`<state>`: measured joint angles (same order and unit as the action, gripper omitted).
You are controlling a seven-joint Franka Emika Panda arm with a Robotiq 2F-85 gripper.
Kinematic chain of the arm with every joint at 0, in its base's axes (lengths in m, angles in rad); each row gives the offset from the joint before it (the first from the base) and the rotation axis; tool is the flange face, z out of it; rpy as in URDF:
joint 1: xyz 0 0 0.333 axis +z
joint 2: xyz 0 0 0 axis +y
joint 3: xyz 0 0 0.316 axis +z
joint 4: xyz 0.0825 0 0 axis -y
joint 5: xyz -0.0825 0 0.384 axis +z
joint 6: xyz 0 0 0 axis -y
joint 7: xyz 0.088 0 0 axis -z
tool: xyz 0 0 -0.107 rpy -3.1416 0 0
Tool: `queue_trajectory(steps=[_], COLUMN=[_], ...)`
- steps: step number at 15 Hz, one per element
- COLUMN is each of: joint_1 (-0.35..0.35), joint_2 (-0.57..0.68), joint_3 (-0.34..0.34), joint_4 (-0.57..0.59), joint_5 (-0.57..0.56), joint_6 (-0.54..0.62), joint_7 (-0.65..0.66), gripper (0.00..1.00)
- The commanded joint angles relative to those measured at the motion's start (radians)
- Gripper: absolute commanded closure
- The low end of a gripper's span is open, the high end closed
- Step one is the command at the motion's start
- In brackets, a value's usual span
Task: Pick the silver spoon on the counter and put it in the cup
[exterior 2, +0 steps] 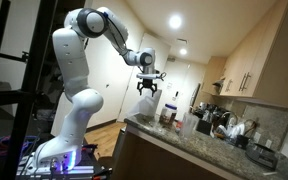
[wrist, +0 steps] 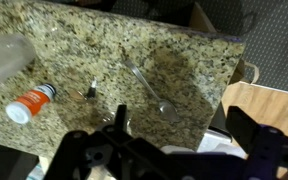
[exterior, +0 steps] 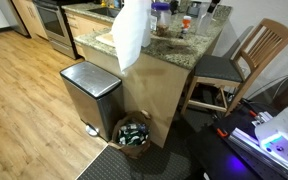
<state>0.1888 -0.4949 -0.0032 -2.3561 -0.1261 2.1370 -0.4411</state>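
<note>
The silver spoon (wrist: 149, 88) lies flat on the speckled granite counter (wrist: 84, 40), its bowl toward the counter's edge. My gripper (wrist: 179, 114) hangs open and empty above it, with dark fingers at the bottom of the wrist view. In an exterior view the gripper (exterior 2: 149, 88) is well above the counter (exterior 2: 184, 145), fingers pointing down. A translucent cup-like vessel (wrist: 4, 55) shows at the wrist view's left edge, too blurred to name. Several cups and jars (exterior: 164, 17) stand on the counter (exterior: 174, 45).
A white-capped orange bottle (wrist: 29, 103) and a small dark object (wrist: 89, 92) lie left of the spoon. A steel bin (exterior: 89, 90) and a paper bag (exterior: 134, 132) stand beside the island, with a wooden chair (exterior: 234, 65) at its far side. A white blurred shape (exterior: 134, 30) hides part of the top.
</note>
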Motion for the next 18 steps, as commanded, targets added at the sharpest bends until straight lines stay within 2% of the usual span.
queue_trajectory(steps=[1, 3, 4, 5, 8, 9, 10, 13, 16, 18], joint_1=[0.052, 0.062, 0.053, 0.050, 0.044, 0.042, 0.058, 0.061, 0.027, -0.018], joint_2=[0.138, 0.208, 0.225, 0.171, 0.225, 0.224, 0.226, 0.228, 0.220, 0.204], joint_3=[0.038, 0.037, 0.043, 0.058, 0.059, 0.060, 0.047, 0.046, 0.074, 0.117], joint_4=[0.029, 0.024, 0.020, 0.004, 0.009, 0.020, 0.021, 0.008, 0.009, 0.014], joint_5=[-0.016, -0.031, -0.038, -0.018, -0.024, -0.037, 0.003, 0.049, -0.021, -0.171], joint_6=[0.121, 0.191, 0.191, 0.164, 0.185, 0.153, 0.160, 0.226, 0.222, 0.164], joint_7=[-0.092, -0.167, -0.162, -0.114, -0.135, -0.149, -0.205, -0.231, -0.138, 0.035], gripper=[0.00, 0.00, 0.00, 0.00, 0.00, 0.00, 0.00, 0.00, 0.00, 0.00])
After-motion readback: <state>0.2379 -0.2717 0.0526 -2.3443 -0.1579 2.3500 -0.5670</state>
